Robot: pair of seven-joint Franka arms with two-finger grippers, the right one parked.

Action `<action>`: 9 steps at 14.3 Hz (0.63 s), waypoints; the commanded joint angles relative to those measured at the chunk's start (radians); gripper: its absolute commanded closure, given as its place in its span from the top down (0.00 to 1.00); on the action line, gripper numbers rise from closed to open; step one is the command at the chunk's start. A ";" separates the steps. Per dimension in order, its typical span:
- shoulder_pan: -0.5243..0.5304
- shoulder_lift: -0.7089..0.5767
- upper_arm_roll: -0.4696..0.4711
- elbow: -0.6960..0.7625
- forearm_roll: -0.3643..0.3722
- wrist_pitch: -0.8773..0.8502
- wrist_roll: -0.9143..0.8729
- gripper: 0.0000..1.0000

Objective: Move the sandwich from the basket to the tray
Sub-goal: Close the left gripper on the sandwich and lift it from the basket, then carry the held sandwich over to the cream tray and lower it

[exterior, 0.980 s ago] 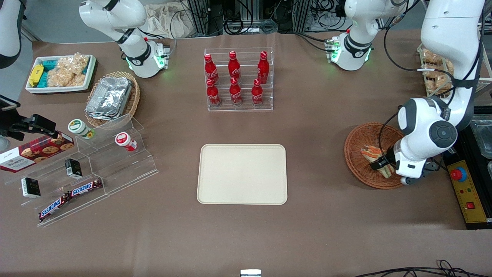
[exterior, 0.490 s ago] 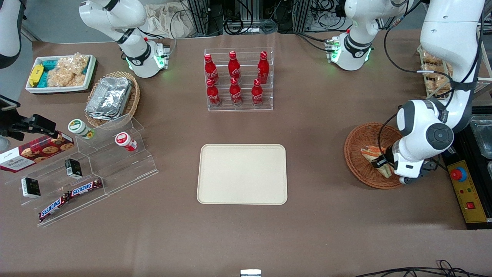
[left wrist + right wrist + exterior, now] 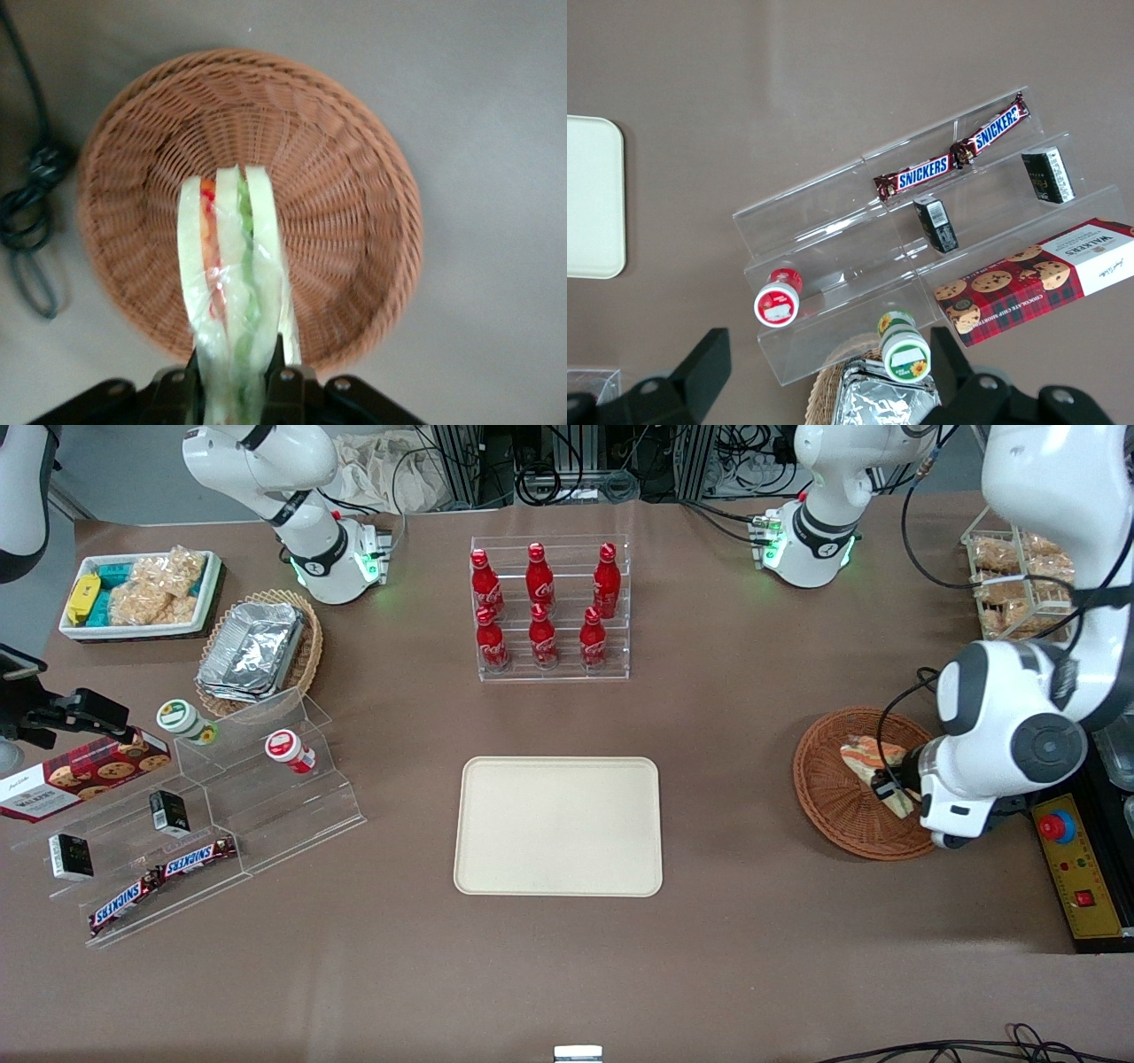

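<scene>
Worktop: brown surface, carries everything noted below.

Tray: cream-beige, rounded corners, lies flat at worktop centre. Nothing on it. Two corners of it also show in the right wrist view.

Basket: reddish-brown wicker, round, at 3 o'clock from the tray, well apart from it, toward the working arm's end of the worktop. Wrist view looks straight down into its woven bowl; the bowl is bare.

Bottle rack: clear acrylic, six red bottles in two rows, at 12 o'clock from the tray, farther from the front camera.

Stepped acrylic stand: at 9 o'clock from the tray, toward the parked arm's end. Holds two Snickers bars, small dark boxes and two capped jars.

End effector: over the basket, on its 3 o'clock side. Fingers pressed onto the sandwich from both sides, pinching it at one end.

Sandwich: clear-wrapped wedge, pale bread with orange-red and green layers. In the wrist view it sticks out from the fingers edge-on and hangs above the basket floor. Front view places it over the basket's 2 o'clock part.
</scene>
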 commanded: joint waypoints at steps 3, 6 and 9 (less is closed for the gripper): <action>0.002 -0.025 -0.044 0.313 -0.010 -0.303 0.169 0.00; -0.002 -0.026 -0.080 0.340 -0.031 -0.306 0.274 0.00; -0.018 -0.017 -0.154 0.341 -0.031 -0.247 0.294 0.00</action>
